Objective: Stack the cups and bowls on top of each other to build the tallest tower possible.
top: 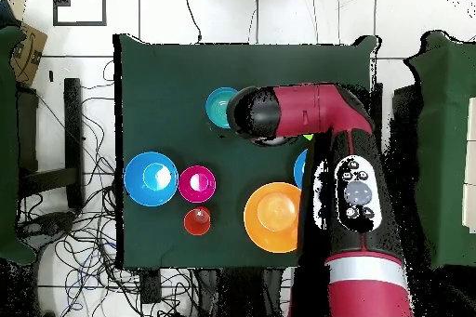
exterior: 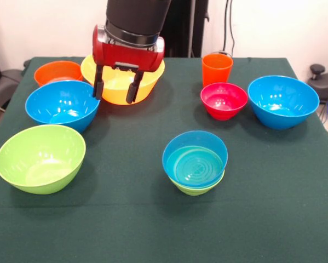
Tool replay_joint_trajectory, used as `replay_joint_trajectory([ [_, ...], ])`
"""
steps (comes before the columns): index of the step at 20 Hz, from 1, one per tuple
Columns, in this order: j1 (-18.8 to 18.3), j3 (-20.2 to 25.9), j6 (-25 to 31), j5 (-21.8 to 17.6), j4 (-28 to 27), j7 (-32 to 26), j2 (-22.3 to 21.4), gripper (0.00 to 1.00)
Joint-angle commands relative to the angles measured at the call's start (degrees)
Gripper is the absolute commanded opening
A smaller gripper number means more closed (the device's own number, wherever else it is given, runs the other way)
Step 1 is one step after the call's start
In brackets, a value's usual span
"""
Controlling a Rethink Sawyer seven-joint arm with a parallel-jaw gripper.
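Gripper (exterior: 115,91): open, fingers apart and empty, hanging in front of the yellow bowl (exterior: 147,82).
Yellow bowl: at the table's far side, orange bowl (exterior: 57,72) to its left.
Blue bowls: one (exterior: 62,104) just below-left of the gripper, touching the lime bowl (exterior: 40,158); another (exterior: 283,101) at right.
Tower (exterior: 195,162): blue bowl nested in a green one, centre front, well apart from the gripper.
Cup: orange cup (exterior: 217,68) behind the red-pink bowl (exterior: 223,100).
Table (exterior: 125,219): dark green cloth.
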Motion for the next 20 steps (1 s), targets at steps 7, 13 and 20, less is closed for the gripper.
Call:
replay_joint_trajectory([
  [7, 0.0, 5.7, 8.1, -3.3, -2.6, -12.6, 10.8, 1.00],
  [13, 0.5, 5.7, 12.0, -2.4, -4.6, -12.0, 12.2, 1.00],
  [20, 0.6, 5.5, 11.9, -3.2, -3.8, -11.3, 11.3, 1.00],
])
